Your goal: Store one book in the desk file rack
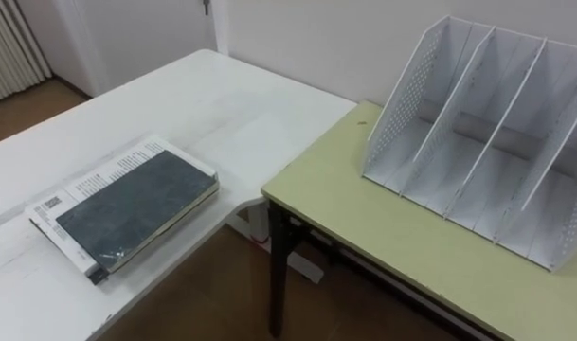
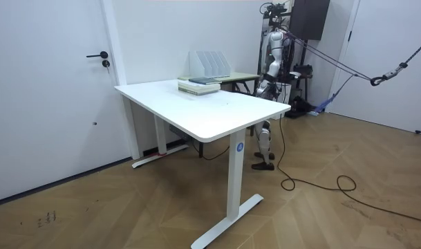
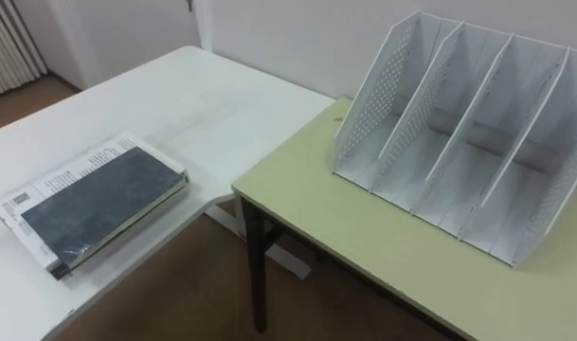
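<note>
A dark-covered book lies flat on top of a larger white-covered one, at the near left on the white table. The white file rack with several open slots stands empty on the green desk at the right. In the room view I stand at the far corner of the white table, beside the green desk, with the books and the rack in front of me. My left hand hangs low by my side, too small to read.
The white table stands right against the green desk, whose dark leg stands at its near corner. A wall runs behind both. A door is at the room view's left.
</note>
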